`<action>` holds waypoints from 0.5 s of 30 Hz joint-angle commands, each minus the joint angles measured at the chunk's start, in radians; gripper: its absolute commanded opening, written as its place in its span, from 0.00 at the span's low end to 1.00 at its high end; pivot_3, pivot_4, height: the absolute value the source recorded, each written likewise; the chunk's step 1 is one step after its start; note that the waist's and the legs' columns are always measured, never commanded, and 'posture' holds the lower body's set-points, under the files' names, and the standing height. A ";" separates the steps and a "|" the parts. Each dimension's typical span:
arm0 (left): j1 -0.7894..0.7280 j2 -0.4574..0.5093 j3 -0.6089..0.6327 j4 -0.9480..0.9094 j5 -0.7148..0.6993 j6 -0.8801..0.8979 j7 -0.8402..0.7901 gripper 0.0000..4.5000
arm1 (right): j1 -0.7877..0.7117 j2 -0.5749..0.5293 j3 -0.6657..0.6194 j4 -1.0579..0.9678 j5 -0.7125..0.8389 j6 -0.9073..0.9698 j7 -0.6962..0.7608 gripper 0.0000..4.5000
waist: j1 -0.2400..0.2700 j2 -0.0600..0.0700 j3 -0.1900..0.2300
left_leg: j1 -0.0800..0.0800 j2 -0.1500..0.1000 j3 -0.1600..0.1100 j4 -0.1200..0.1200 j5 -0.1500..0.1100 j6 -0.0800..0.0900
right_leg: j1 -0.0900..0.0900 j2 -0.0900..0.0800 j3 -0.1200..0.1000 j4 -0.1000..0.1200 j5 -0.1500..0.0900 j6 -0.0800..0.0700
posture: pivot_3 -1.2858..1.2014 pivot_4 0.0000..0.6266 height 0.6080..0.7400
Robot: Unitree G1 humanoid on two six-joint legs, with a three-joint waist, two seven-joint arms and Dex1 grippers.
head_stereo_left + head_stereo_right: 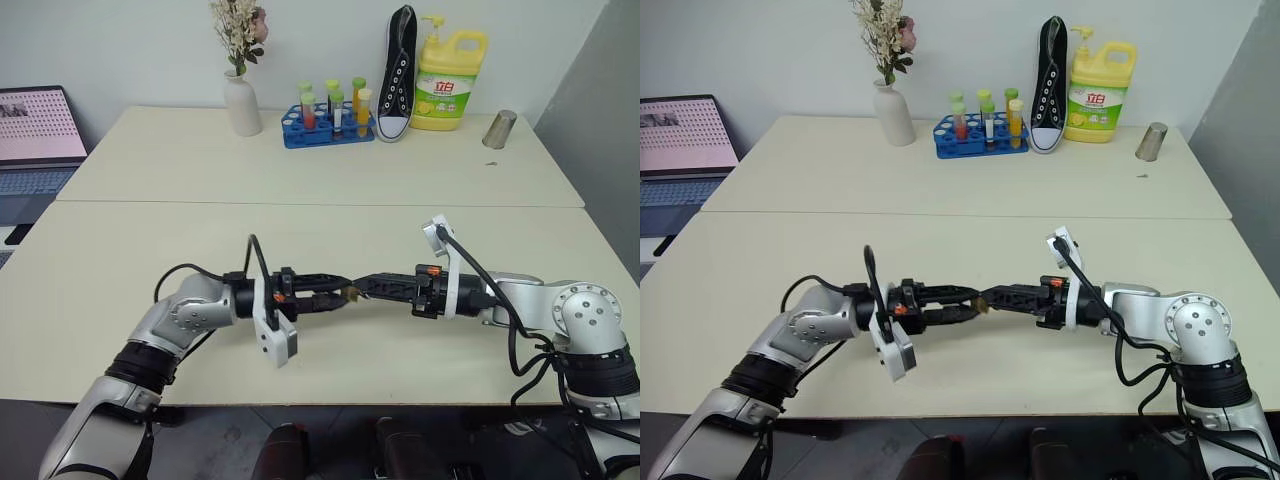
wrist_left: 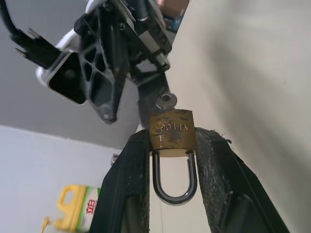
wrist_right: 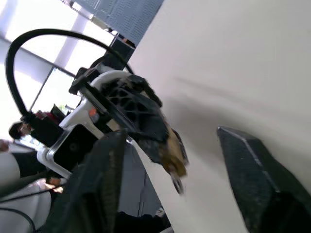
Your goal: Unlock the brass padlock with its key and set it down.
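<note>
So I've got both arms meeting mid-air over the near cream bench [image 1: 120, 250], and by my read we're somewhere in the middle of this job. My left claw [image 2: 170, 145] is clenched on the brass padlock [image 2: 171, 135], squeezing the body between its two fingers with the shackle pointing back toward the wrist, so the lock is up off the surface, not set down. The key [image 2: 165, 100] is sitting in the keyhole end, just its round head poking out. My right claw [image 3: 167, 165] has its fingers spread apart on either side of the lock and isn't gripping anything. The shackle looks seated in the body on both legs as far as I can tell, so I'd call it not popped yet: key's in, but the turn, the release and the put-down all look left to do. Room-wise, a second bench butts up behind, carrying a yellow detergent bottle [image 1: 450, 80], a black sneaker [image 1: 397, 72] stood on end, a white vase of dried flowers [image 1: 240, 100], a blue rack of tubes [image 1: 328, 125] and a small metal cup [image 1: 498, 130]. Laptop [image 1: 35, 135] off to my left.
</note>
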 commanded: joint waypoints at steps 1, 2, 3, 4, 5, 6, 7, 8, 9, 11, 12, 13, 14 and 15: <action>-0.008 0.007 0.001 -0.036 -0.013 0.005 0.006 0.21 | 0.022 -0.050 0.011 -0.093 -0.183 -0.084 0.182 1.00 | 0.000 0.000 0.000 | 0.000 0.000 0.000 0.000 0.000 0.000 | 0.000 0.000 0.000 0.000 0.000 0.001 | 0.52 0.24 1.00; -0.009 0.006 0.001 -0.035 -0.013 0.006 0.007 0.21 | 0.031 -0.065 0.020 -0.108 -0.244 -0.117 0.231 1.00 | 0.000 0.000 0.000 | 0.000 0.000 0.000 0.000 0.000 0.000 | 0.000 0.000 0.000 0.000 -0.001 0.001 | 0.52 0.24 1.00; -0.009 0.006 0.000 -0.034 -0.013 0.007 0.007 0.21 | 0.045 -0.081 0.028 -0.133 -0.316 -0.167 0.284 1.00 | 0.000 0.000 0.000 | 0.000 0.000 0.000 0.000 0.000 0.000 | 0.000 0.000 0.000 0.000 -0.001 0.001 | 0.52 0.24 1.00; -0.009 0.005 0.000 -0.032 -0.012 0.007 0.008 0.21 | 0.060 -0.092 0.043 -0.157 -0.375 -0.205 0.324 1.00 | 0.000 0.000 0.000 | 0.001 0.000 0.000 0.000 0.000 0.000 | 0.000 0.000 0.000 0.000 -0.001 0.001 | 0.52 0.24 1.00; -0.009 0.004 0.000 -0.028 -0.011 0.006 0.009 0.21 | 0.071 -0.094 0.053 -0.170 -0.416 -0.231 0.353 1.00 | 0.000 0.000 0.000 | 0.001 0.000 0.000 0.000 0.000 0.000 | 0.000 0.000 0.000 0.000 -0.001 0.001 | 0.52 0.24 1.00; -0.010 0.004 -0.001 -0.024 -0.011 0.004 0.010 0.21 | 0.078 -0.087 0.057 -0.172 -0.440 -0.244 0.361 1.00 | 0.000 0.000 0.000 | 0.001 0.000 0.000 0.000 0.000 0.000 | 0.000 0.000 0.000 0.000 -0.001 0.001 | 0.52 0.24 1.00; -0.011 0.003 -0.001 -0.020 -0.009 0.001 0.011 0.21 | 0.082 -0.076 0.059 -0.168 -0.450 -0.246 0.365 1.00 | -0.001 0.000 0.000 | 0.001 0.000 0.000 0.000 0.000 0.000 | 0.000 0.000 0.000 0.000 -0.001 0.001 | 0.52 0.24 1.00; -0.013 0.001 -0.002 -0.014 -0.007 -0.003 0.012 0.21 | 0.081 -0.058 0.057 -0.161 -0.454 -0.247 0.360 1.00 | -0.001 0.000 0.000 | 0.001 0.000 0.000 0.000 0.000 0.000 | 0.000 0.001 0.000 0.000 -0.001 0.001 | 0.52 0.24 1.00; -0.014 0.000 -0.002 -0.011 -0.006 -0.005 0.013 0.21 | 0.081 -0.045 0.055 -0.157 -0.459 -0.248 0.359 1.00 | -0.001 0.000 0.000 | 0.001 0.000 0.000 0.000 0.000 0.000 | 0.000 0.001 0.000 0.000 -0.001 0.001 | 0.52 0.24 1.00; -0.018 -0.001 -0.003 0.003 -0.004 -0.012 0.016 0.21 | 0.077 -0.023 0.063 -0.153 -0.484 -0.252 0.365 1.00 | -0.001 0.000 0.000 | 0.001 0.000 0.000 0.000 0.000 0.000 | 0.000 0.001 0.000 0.000 -0.001 0.001 | 0.52 0.24 1.00; -0.020 -0.001 -0.003 0.008 -0.004 -0.015 0.017 0.21 | 0.077 -0.015 0.064 -0.152 -0.493 -0.249 0.368 1.00 | 0.000 0.000 0.000 | 0.001 0.000 0.000 0.000 0.000 0.000 | 0.000 0.001 0.000 0.000 -0.001 0.001 | 0.52 0.24 1.00; -0.021 0.000 -0.004 0.015 -0.003 -0.020 0.018 0.21 | 0.078 -0.005 0.067 -0.150 -0.502 -0.247 0.370 1.00 | 0.000 0.000 0.000 | 0.001 0.000 0.000 0.000 0.000 0.000 | 0.000 0.001 0.000 0.000 -0.001 0.001 | 0.52 0.24 1.00; -0.021 0.001 -0.004 0.019 -0.002 -0.024 0.019 0.21 | 0.079 0.003 0.067 -0.149 -0.508 -0.245 0.373 1.00 | 0.000 0.000 0.000 | 0.001 -0.001 0.000 0.000 0.000 0.000 | 0.000 0.001 0.000 0.000 -0.001 0.001 | 0.52 0.24 1.00; -0.022 0.001 -0.004 0.025 -0.001 -0.029 0.021 0.21 | 0.081 0.009 0.068 -0.148 -0.513 -0.241 0.377 1.00 | 0.000 0.000 0.000 | 0.001 -0.001 0.001 0.000 0.000 0.000 | 0.000 0.001 0.000 0.000 -0.001 0.001 | 0.52 0.24 1.00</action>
